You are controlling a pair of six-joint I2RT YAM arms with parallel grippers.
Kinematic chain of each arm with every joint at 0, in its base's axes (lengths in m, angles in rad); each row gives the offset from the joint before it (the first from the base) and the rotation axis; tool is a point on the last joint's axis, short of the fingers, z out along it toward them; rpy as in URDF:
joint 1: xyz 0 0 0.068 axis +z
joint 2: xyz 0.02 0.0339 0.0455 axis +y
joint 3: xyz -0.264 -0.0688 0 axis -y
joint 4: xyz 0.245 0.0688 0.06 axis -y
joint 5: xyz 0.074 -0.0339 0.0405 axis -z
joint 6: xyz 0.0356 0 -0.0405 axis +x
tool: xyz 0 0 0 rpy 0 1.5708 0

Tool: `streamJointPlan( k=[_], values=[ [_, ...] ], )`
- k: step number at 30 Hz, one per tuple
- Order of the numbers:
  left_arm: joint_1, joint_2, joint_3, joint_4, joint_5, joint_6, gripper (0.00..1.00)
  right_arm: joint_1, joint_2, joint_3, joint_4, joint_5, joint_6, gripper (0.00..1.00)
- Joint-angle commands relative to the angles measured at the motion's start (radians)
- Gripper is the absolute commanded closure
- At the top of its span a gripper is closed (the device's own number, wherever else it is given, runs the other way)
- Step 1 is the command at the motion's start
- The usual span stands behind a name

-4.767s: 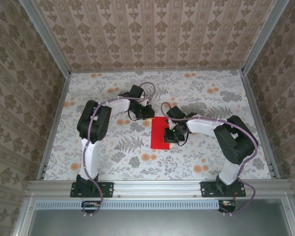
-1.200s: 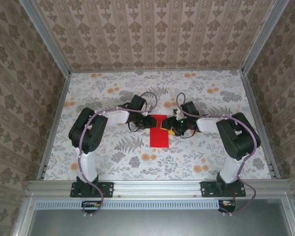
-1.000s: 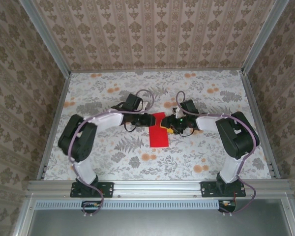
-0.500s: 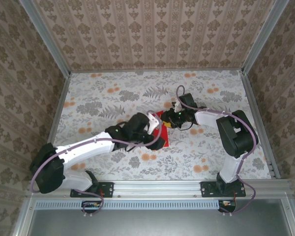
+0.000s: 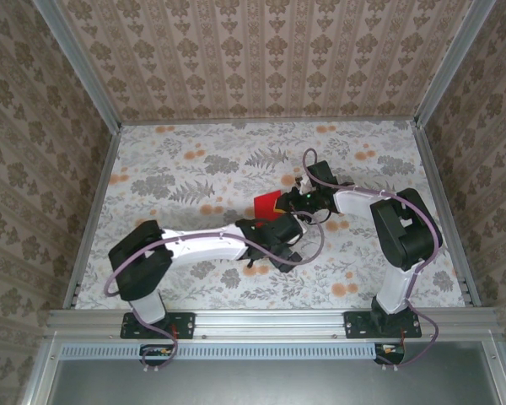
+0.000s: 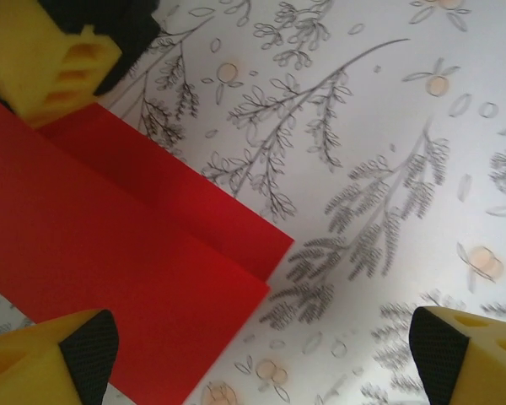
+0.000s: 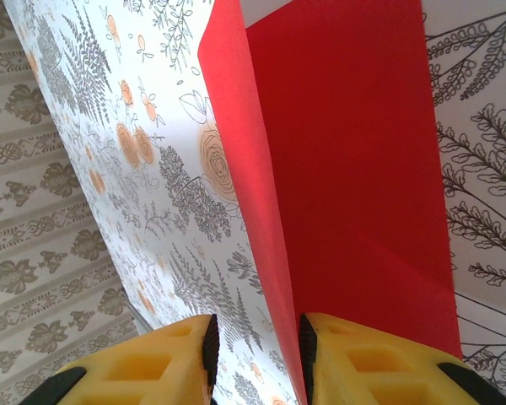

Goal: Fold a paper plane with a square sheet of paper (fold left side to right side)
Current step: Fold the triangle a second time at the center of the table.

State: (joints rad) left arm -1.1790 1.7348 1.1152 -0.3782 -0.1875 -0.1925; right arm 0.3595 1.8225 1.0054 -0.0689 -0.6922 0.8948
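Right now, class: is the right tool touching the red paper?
Touching. In the right wrist view the right tool has its two yellow fingers part open at a raised layer of the red paper.

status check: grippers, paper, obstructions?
Right gripper part open at the raised edge of the red paper. Left gripper open, low over the paper's near end. Nothing else on the table.
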Motion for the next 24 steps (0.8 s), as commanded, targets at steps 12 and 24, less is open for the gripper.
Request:
streamJointPlan(
  k=[12,24],
  values=[
    [-0.018,0.113,0.113,-0.121,-0.204,0.016,0.27,0.000,0.017,0.017,-0.042,0.011,0.018,0.67],
    [-0.016,0.041,0.068,-0.079,-0.168,0.016,0.77,0.000,0.022,0.035,-0.092,0.028,-0.024,0.67]
  ],
)
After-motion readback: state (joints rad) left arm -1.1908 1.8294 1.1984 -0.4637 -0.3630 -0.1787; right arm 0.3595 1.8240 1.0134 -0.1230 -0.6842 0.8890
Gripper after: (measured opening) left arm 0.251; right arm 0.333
